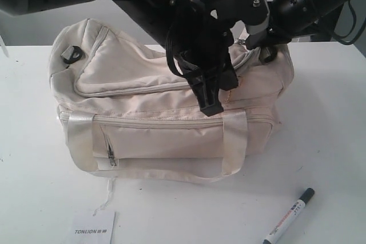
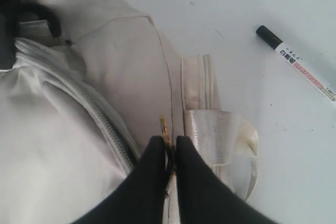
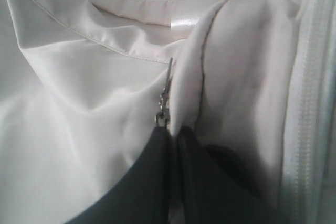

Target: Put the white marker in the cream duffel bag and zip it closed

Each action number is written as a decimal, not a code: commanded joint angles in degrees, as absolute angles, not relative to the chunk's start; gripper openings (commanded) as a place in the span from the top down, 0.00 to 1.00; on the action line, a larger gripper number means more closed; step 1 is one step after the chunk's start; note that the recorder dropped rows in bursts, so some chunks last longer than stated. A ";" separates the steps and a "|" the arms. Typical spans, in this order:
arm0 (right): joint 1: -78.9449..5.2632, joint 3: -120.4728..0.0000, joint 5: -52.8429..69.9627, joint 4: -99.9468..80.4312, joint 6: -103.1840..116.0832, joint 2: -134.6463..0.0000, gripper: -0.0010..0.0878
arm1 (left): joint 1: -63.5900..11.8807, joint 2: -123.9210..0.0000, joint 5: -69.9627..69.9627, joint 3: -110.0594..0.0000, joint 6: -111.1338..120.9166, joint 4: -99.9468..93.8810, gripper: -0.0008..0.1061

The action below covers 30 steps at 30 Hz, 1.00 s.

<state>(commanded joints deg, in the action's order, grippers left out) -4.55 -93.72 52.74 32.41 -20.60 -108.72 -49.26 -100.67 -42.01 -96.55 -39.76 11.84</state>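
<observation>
While slim white marker pen (image 1: 289, 216) w/ black cap lies unbagged on white tabletop (image 1: 337, 158), lower right of exterior view, both arms bear on soft cream fabric duffel bag (image 1: 143, 84) at centre: left claw (image 1: 210, 106) mid-frame on its top, right claw (image 1: 263, 47) at upper-right end. Left wrist cam: left claw (image 2: 169, 148), tips together, clamped on brass-coloured zip pull (image 2: 165, 129), prob. to work the top zip; marker pen (image 2: 296, 62) upper right. Right wrist cam: right claw (image 3: 172, 136), tips together, apparently nipping fabric fold beside silver zip pull (image 3: 166, 87) at bottom centre. Bag looks shut, so opening likely comes first.
</observation>
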 joint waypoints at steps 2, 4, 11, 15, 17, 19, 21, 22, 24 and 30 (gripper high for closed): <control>-4.55 -93.82 52.49 32.41 -20.60 -108.72 0.99 | -49.26 -100.67 -42.01 -96.55 -38.99 11.84 0.99; -4.55 -93.95 52.27 32.41 -20.37 -108.72 0.92 | -49.26 -100.67 -41.32 -96.55 -37.78 11.84 0.99; -4.55 -94.16 53.88 28.99 -13.40 -106.15 0.26 | -49.26 -100.78 -36.92 -96.55 -36.02 11.84 0.99; -4.55 -94.16 55.98 23.98 -8.26 -101.24 0.26 | -49.26 -100.78 -37.32 -96.55 -34.53 11.84 0.99; -4.55 -94.05 58.00 21.25 -5.79 -98.94 0.28 | -49.26 -100.78 -37.85 -96.55 -33.11 11.84 0.99; -4.55 -93.82 59.95 20.95 -5.77 -97.23 0.30 | -49.26 -100.78 -37.97 -96.55 -32.95 11.84 0.99; -4.55 -93.19 61.04 21.07 -5.77 -95.82 0.32 | -49.26 -100.78 -37.76 -96.55 -32.95 11.84 0.99; -4.66 -92.73 61.61 21.69 -5.39 -95.16 0.33 | -49.26 -100.78 -37.76 -96.55 -32.95 11.84 0.99; -5.23 -91.55 61.82 23.29 -5.40 -94.04 0.34 | -49.26 -100.78 -37.76 -96.55 -32.95 11.84 0.99; -6.49 -86.84 58.91 25.92 -7.46 -93.45 0.34 | -49.26 -100.78 -37.43 -96.55 -32.95 11.84 0.99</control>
